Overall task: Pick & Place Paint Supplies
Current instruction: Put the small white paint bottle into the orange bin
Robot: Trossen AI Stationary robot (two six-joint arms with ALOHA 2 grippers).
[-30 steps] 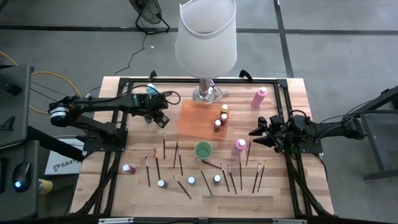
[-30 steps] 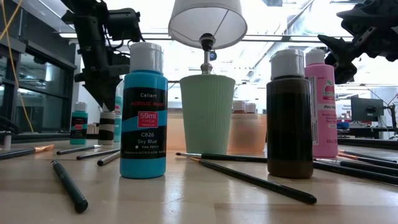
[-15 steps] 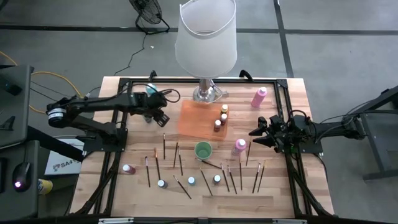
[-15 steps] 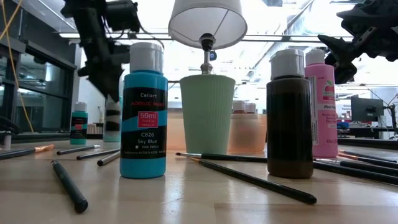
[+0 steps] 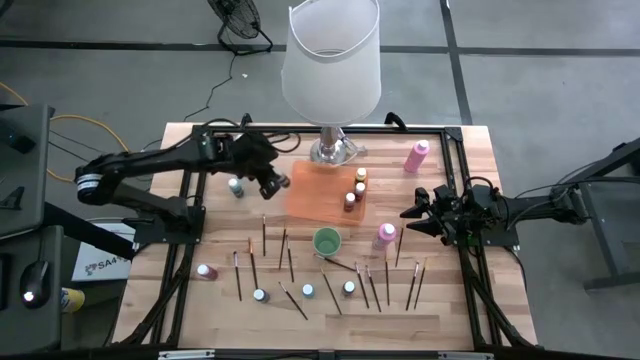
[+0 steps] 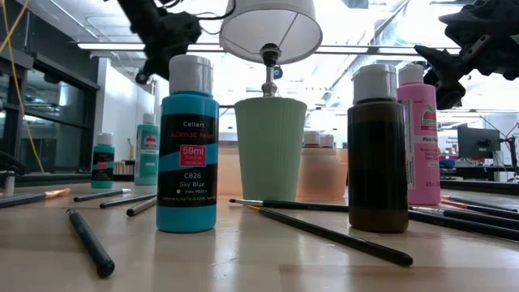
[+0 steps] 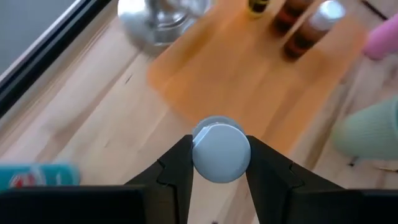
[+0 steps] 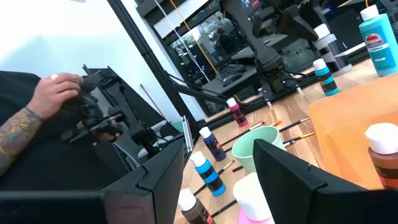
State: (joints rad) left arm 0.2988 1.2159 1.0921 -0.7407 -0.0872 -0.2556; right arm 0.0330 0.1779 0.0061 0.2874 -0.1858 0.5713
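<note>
- The left gripper [image 7: 219, 168] has its jaws clamped on a small white-capped paint bottle [image 7: 221, 151], held above the wooden tabletop [image 5: 215, 245] at the edge of the translucent orange tray [image 5: 318, 190] (three small bottles stand on it).
- A teal paint bottle [image 5: 235, 185] stands just beside that gripper.
- The right gripper [image 5: 413, 213] hovers with jaws apart, empty, near the tall pink bottle [image 5: 384, 236] and the pale green ribbed cup [image 5: 326, 241].

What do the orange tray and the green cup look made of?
Orange tray: likely translucent plastic, matte; the wood tone shows faintly through it. Green cup: probably moulded plastic, matte, with fine vertical ribs. Neither is certain by look alone.
</note>
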